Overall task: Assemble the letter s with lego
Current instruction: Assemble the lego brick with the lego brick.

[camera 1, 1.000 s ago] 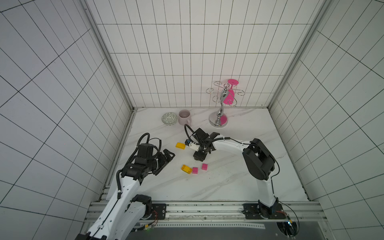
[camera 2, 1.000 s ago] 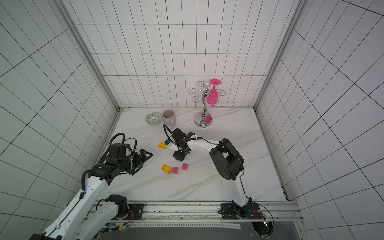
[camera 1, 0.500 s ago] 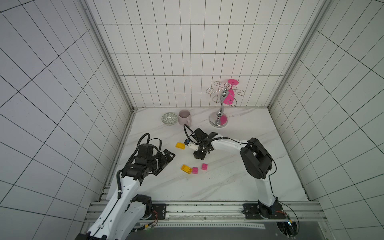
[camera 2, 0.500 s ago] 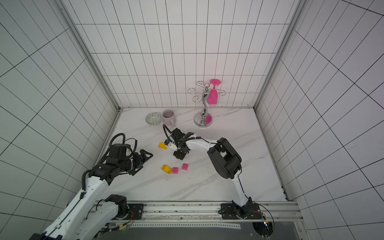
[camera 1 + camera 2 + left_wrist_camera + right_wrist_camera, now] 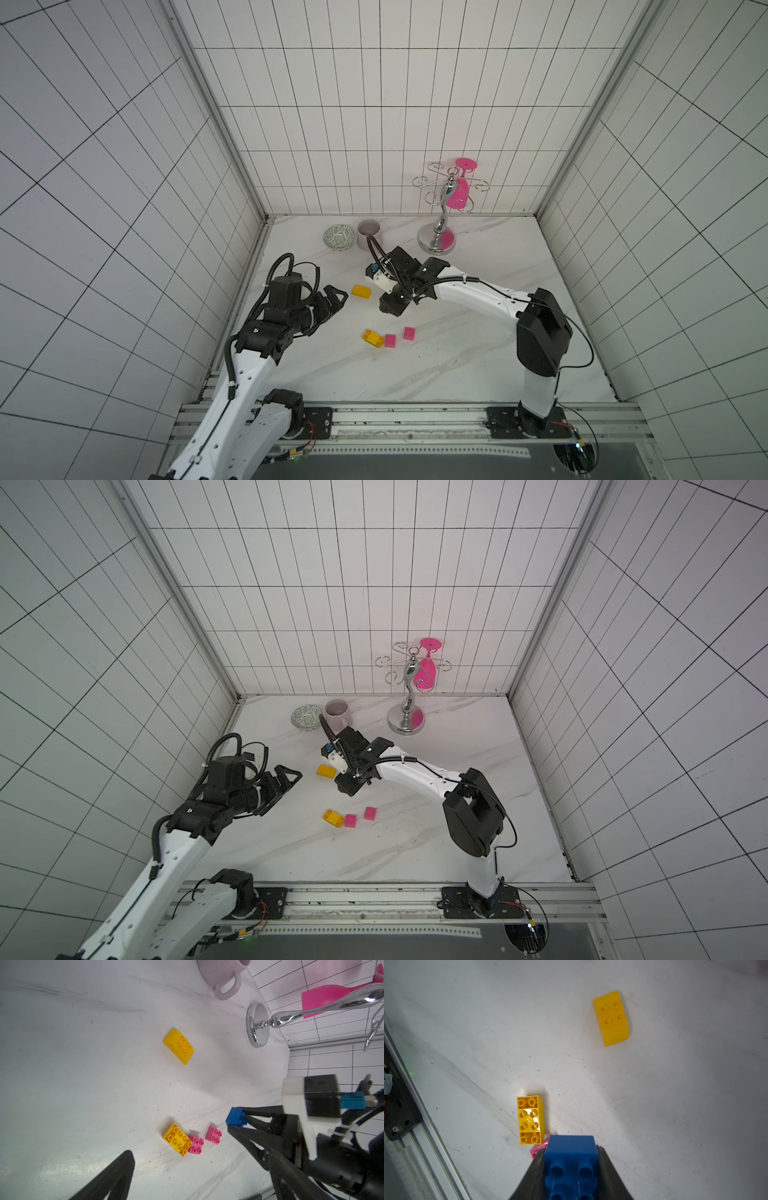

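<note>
**Blue brick in the right hand, four bricks loose on the worktop**

The right hand (image 5: 235, 1119) is clamped on the blue brick (image 5: 571, 1147). Its fingers (image 5: 533, 1180) press on the two flat side walls and hold the brick above the worktop (image 5: 457, 374). The left hand (image 5: 289, 773) stands wide apart and holds nothing.

As far as I can see, no piece of the lego is joined yet. One yellow brick (image 5: 361, 291) lies alone with its studs up, near the left hand. The second yellow brick (image 5: 372, 337) lies with its studs up, and a pink brick (image 5: 390, 340) touches its end. The other pink brick (image 5: 409, 333) is just beside them.

I judge the bricks to be light, stiff and not fragile. The plastic is smooth, however, so a brick can slip or turn in the grip. The best hold is on two opposite flat walls, which leaves the studs and the hollow underside free for pressing together.
</note>
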`<state>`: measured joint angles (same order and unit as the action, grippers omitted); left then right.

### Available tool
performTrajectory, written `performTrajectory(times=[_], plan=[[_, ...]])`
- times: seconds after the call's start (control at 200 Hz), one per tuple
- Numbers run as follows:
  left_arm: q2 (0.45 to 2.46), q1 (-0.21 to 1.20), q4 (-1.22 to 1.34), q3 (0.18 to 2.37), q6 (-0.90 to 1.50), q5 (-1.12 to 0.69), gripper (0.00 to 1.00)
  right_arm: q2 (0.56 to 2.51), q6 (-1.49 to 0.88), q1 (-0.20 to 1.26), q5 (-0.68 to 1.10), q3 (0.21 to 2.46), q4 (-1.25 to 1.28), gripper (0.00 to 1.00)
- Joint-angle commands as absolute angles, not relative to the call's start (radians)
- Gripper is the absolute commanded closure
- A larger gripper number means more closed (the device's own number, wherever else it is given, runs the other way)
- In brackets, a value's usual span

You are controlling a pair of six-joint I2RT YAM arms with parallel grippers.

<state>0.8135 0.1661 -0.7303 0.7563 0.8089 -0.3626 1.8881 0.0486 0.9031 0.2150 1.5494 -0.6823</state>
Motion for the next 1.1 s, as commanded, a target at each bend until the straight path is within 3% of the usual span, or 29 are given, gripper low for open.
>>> performTrajectory(times=[0.0,0.405,1.094], plan=[[0.807,0.16,-0.743,0.772,0.77,-0.335,0.02,1.913,-0.016,0.951,0.234,1.555,-0.727,0.78],[0.786,0.161,-0.764,0.738,0.761,-0.338,0.02,1.966,-0.055,1.039,0.204,1.498,-0.655,0.8],[0.783,0.173,-0.761,0.71,0.755,-0.337,0.02,2.004,0.0,1.05,0.179,1.445,-0.611,0.82]])
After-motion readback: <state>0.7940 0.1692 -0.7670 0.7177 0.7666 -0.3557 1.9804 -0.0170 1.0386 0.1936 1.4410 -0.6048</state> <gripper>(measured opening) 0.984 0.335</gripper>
